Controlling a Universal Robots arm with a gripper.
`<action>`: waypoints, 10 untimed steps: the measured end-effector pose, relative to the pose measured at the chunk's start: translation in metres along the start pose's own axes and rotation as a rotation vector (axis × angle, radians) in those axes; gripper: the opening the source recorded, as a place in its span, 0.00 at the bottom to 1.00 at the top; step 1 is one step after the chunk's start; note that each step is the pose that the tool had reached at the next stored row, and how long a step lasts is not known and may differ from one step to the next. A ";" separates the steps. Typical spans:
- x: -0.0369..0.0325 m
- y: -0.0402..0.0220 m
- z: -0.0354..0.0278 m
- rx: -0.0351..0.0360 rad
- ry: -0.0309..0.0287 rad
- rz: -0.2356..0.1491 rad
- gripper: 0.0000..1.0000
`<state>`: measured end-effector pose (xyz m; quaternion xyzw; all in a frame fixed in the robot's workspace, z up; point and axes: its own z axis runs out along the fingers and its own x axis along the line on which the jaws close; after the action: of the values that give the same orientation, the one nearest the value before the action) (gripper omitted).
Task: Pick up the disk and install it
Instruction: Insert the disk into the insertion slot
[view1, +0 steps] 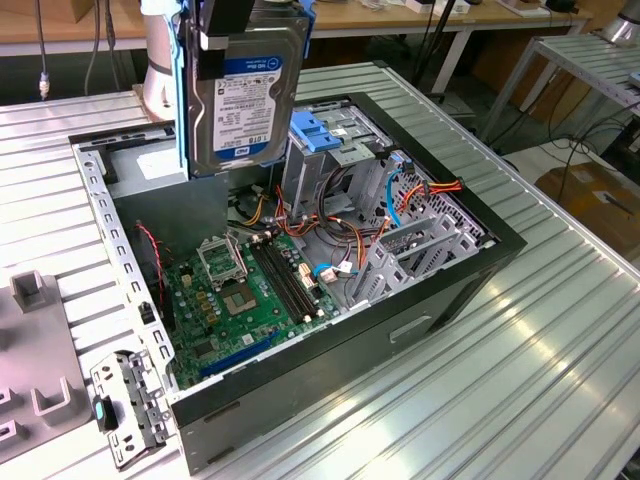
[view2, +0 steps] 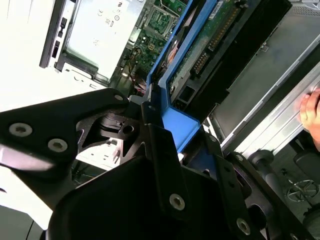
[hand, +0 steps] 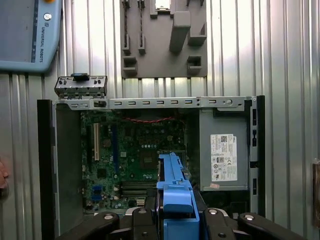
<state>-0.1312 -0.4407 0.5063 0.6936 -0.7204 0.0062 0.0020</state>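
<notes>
Blue-labelled disk (view1: 245, 95), seemingly in pincer (hand: 176, 218)

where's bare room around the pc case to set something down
Widest bare patch: the ribbed table on the exterior view's right of the computer case. The exterior view's left is crowded by the grey fixture and metal bracket. Inside, cables crowd the drive cage; the disk hangs above.
</notes>
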 end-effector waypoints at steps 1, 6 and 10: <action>0.0003 0.0000 0.0000 0.0000 0.0000 0.000 0.37; 0.0012 -0.0001 0.0000 0.0000 0.0000 0.000 0.37; 0.0013 -0.0001 0.0000 0.0000 0.0001 0.000 0.37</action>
<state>-0.1312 -0.4420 0.5064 0.6936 -0.7204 0.0062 0.0021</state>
